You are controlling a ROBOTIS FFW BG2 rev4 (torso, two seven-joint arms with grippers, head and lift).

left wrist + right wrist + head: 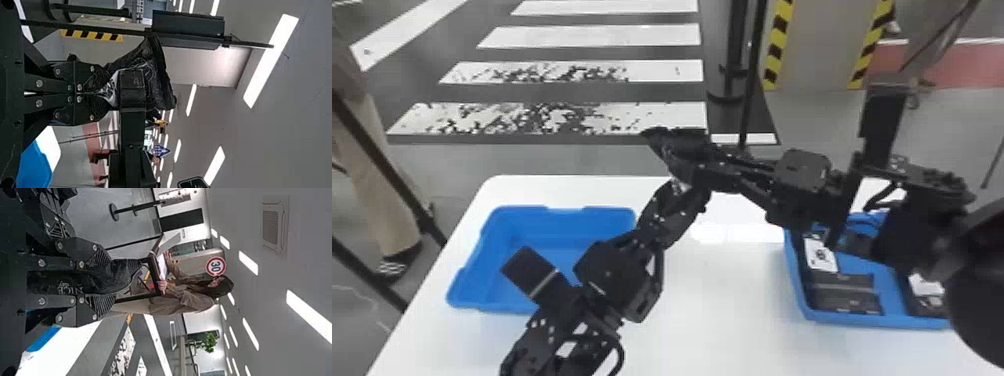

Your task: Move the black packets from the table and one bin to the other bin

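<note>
Black packet [682,140], held aloft, left claw [680,186] and right claw [693,167] gripping

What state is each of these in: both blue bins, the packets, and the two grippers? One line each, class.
Left bin: open-topped, bare inside where seen.
Right bin: open-topped, partly filled.
Packets in right bin: lying down.
Raised black packet: off the table, crinkled, held by both grippers.
Right gripper: closed on the raised packet.
Left gripper: closed on the packet's edge.
</note>
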